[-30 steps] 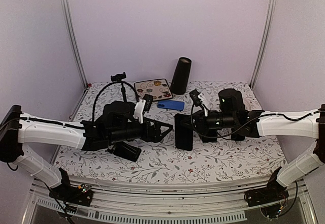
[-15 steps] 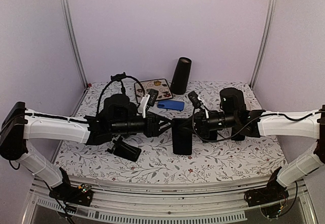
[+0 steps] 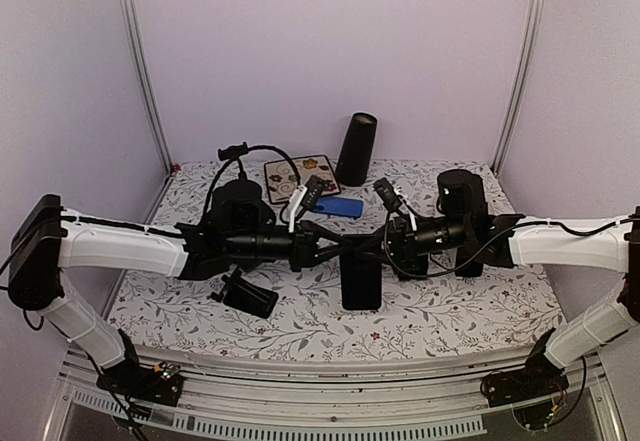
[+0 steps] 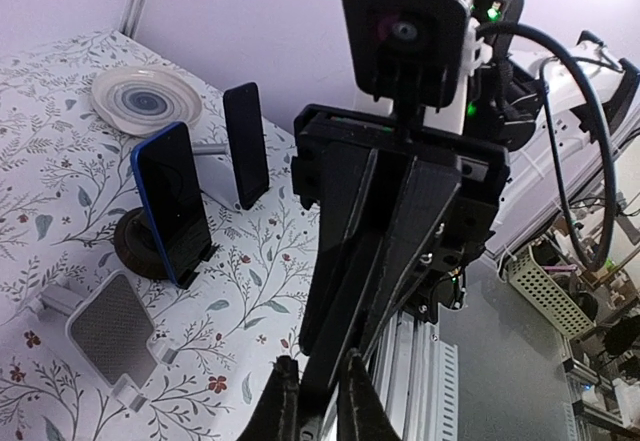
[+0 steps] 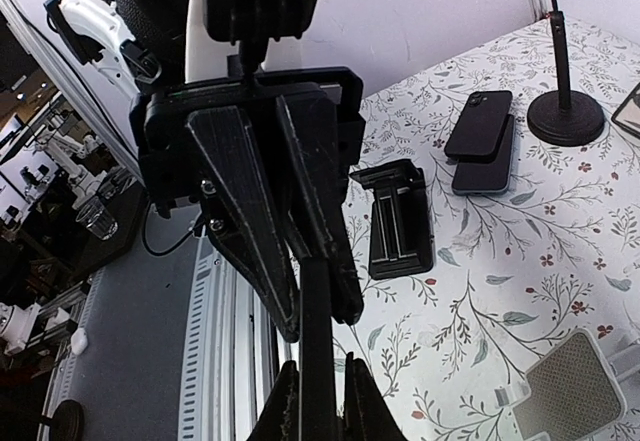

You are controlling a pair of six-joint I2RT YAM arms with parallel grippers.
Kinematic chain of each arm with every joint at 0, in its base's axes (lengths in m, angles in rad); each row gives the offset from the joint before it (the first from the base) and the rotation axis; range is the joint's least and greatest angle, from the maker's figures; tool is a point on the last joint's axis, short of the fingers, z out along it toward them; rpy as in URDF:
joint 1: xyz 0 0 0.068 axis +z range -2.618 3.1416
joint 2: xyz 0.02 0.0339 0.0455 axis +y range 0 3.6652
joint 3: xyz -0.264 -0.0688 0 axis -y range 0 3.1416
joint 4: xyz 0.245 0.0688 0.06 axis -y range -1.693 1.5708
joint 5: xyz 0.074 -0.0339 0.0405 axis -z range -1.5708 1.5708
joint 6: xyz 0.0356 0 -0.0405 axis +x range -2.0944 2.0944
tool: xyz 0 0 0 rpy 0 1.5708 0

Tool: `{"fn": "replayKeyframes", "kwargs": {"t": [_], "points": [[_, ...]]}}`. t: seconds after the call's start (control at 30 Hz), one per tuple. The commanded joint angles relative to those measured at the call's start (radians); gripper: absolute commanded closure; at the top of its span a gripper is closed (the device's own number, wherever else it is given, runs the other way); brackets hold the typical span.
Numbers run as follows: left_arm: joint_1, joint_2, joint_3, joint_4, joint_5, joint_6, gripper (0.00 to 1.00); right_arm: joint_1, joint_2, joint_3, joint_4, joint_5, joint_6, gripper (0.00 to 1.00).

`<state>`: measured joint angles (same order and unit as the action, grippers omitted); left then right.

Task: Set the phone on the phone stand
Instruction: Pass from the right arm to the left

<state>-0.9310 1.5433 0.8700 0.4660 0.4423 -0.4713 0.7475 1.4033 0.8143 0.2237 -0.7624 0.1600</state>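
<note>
A black phone (image 3: 361, 281) hangs upright above the middle of the table, gripped at its top from both sides. My left gripper (image 3: 338, 253) is shut on the phone, which shows edge-on between its fingers in the left wrist view (image 4: 318, 361). My right gripper (image 3: 372, 249) is shut on the same phone from the opposite side (image 5: 320, 363). The black folding phone stand (image 3: 250, 296) lies flat on the floral cloth below the left arm. It also shows in the right wrist view (image 5: 400, 223), apart from both grippers.
A straight-post holder (image 3: 232, 151) stands at the back left, its round base (image 5: 563, 116) on the cloth. A blue phone (image 3: 337, 206), a floral coaster (image 3: 300, 173) and a black cylinder (image 3: 355, 149) sit at the back. Two dark phones (image 5: 480, 141) lie near the base.
My left gripper has reached right to the phone and shut on it. The right gripper kept its hold and carried the phone slightly toward the front.
</note>
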Motion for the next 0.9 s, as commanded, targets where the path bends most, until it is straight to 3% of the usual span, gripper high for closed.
{"fn": "replayKeyframes", "kwargs": {"t": [0.0,0.07,0.17,0.5,0.63,0.87], "points": [[0.012,0.023,0.043,0.015,0.009,-0.006,1.0,-0.003,-0.005,0.027,0.059,0.016,-0.004,0.94],[0.014,0.031,0.051,0.01,0.014,0.007,1.0,-0.005,-0.001,0.029,0.055,0.035,-0.003,0.85],[0.02,0.046,0.068,0.003,0.027,0.031,1.0,-0.006,0.004,0.033,0.045,0.072,-0.002,0.6],[0.059,0.095,0.129,-0.022,0.066,0.147,1.0,-0.007,-0.073,0.036,-0.036,0.269,-0.007,0.1],[0.086,0.126,0.15,-0.02,0.084,0.176,1.0,-0.006,-0.127,0.025,-0.088,0.418,0.007,0.02],[0.121,0.184,0.18,0.004,0.117,0.204,1.0,-0.007,-0.209,0.002,-0.154,0.58,0.053,0.0]]}}
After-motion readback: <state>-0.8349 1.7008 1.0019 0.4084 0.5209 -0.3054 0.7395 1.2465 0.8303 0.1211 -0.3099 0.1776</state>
